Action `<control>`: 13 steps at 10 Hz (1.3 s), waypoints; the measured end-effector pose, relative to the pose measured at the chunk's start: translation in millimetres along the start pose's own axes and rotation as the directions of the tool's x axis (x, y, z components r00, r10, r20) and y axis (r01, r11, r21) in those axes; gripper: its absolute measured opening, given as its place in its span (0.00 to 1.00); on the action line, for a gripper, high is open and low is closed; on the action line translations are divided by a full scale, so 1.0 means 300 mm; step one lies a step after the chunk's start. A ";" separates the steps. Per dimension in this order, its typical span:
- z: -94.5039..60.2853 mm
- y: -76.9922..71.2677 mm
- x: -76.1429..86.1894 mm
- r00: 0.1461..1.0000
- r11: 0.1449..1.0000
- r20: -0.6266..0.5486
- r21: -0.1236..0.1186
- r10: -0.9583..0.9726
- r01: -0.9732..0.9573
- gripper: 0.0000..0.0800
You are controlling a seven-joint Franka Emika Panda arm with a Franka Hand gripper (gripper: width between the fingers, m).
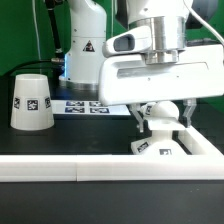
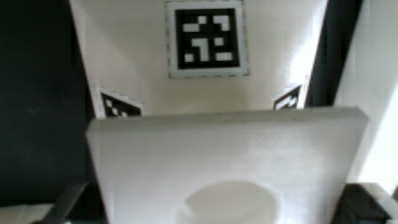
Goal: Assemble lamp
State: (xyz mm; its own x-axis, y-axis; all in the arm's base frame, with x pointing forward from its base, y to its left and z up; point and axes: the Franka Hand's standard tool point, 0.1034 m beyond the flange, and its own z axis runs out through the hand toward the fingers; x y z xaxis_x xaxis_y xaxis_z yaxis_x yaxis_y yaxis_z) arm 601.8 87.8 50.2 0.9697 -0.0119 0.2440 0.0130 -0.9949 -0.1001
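Note:
The square stepped base (image 1: 166, 150) lies at the exterior view's right, in the corner of the white bars. My gripper (image 1: 163, 122) hangs straight above, closed on the base's top, one finger on each side. In the wrist view the base (image 2: 214, 145) fills the middle. The round hole in its top (image 2: 228, 198) shows between my gripper's (image 2: 222, 212) dark fingers (image 2: 68, 205). The cup-shaped shade (image 1: 31, 100) stands mouth down, far off at the exterior view's left.
White bars (image 1: 60, 168) run along the front and turn back at the exterior view's right (image 1: 203, 140), walling in the base. The marker board (image 1: 85, 103) lies behind, near the arm's pedestal. In the wrist view the white tagged surface (image 2: 205, 40) is the base's lower part.

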 end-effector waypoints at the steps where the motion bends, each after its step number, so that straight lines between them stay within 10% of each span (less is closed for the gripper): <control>1: 0.006 -0.022 0.017 1.000 1.000 -0.007 0.004 -0.009 0.009 0.67; 8: -0.008 -0.041 0.016 1.000 1.000 -0.012 0.006 -0.017 0.017 0.87; 13: -0.151 -0.120 -0.230 0.999 0.999 0.007 0.005 -0.035 0.035 0.87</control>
State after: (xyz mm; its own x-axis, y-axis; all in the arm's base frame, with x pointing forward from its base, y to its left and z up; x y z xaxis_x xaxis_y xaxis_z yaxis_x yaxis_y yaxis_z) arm 523.4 119.9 80.7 0.9704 0.0233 0.2403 0.0478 -0.9942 -0.0963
